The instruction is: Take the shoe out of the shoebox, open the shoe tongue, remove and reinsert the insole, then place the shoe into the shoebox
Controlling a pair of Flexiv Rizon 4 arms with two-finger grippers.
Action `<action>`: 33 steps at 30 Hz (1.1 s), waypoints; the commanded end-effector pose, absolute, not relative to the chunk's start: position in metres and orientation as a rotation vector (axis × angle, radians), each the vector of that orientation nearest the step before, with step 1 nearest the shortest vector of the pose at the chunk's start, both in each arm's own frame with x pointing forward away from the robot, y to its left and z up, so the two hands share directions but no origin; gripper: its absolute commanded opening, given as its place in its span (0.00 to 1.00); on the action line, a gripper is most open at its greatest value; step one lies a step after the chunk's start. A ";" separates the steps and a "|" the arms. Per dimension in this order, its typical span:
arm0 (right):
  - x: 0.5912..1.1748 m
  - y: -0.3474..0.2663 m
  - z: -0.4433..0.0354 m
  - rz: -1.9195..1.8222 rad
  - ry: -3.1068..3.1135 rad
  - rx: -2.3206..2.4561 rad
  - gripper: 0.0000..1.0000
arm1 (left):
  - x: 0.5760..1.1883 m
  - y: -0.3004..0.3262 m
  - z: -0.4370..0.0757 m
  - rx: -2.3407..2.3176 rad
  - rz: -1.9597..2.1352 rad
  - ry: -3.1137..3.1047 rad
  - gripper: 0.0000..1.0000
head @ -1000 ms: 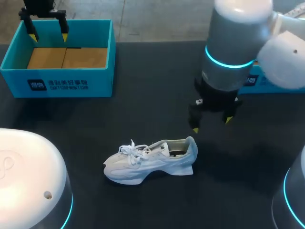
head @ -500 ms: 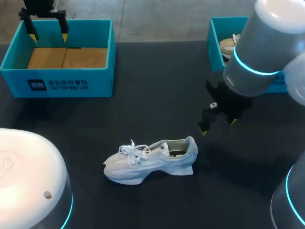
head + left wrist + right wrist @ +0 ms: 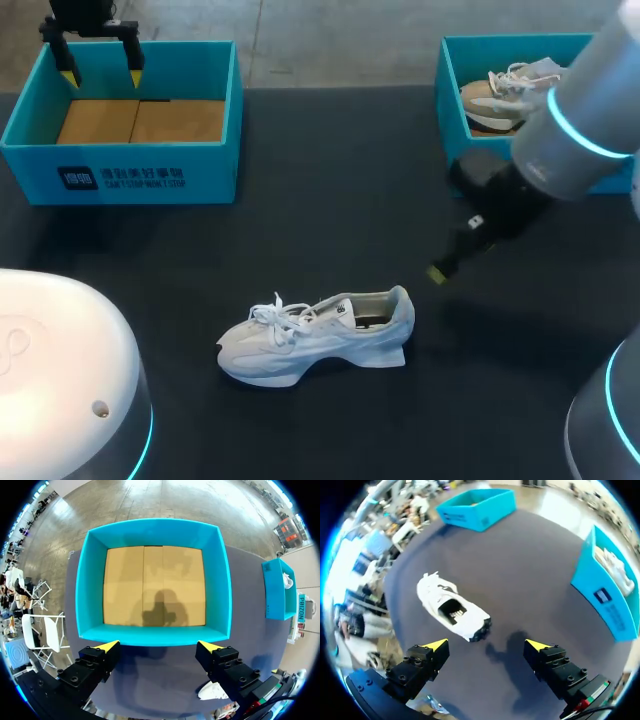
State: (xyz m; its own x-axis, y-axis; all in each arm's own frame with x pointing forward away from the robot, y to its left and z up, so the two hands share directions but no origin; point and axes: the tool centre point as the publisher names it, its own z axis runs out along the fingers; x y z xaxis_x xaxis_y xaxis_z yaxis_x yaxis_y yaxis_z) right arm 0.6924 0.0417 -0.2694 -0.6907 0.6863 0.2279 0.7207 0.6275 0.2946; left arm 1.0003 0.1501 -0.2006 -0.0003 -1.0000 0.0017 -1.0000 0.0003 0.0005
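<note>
Shoe [image 3: 315, 338] upright on table [image 3: 330, 180]

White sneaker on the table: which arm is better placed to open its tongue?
Probably right: the open right gripper is near the white sneaker's heel; the left gripper hangs over a distant teal shoebox.

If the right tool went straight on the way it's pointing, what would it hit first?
Probably the bare table just short of the heel of the white shoe; depth is unclear, so the heel might come first.
</note>
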 end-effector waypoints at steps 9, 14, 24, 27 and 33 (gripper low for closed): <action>0.684 0.046 -0.286 -0.961 -2.846 -0.715 1.00 | 1.000 0.150 -0.200 2.220 0.001 -2.221 1.00; 0.684 0.046 -0.286 -0.961 -2.846 -0.715 1.00 | 1.000 0.150 -0.200 2.220 0.001 -2.221 1.00; 0.686 0.052 -0.291 -1.016 -2.867 -0.562 1.00 | 1.000 0.150 -0.200 2.220 0.001 -2.221 1.00; 0.686 0.053 -0.295 -1.119 -2.900 -0.449 1.00 | 1.000 0.150 -0.200 2.220 0.001 -2.221 1.00; 0.691 0.046 -0.310 -1.196 -2.931 -0.354 1.00 | 1.000 0.150 -0.200 2.220 0.001 -2.221 1.00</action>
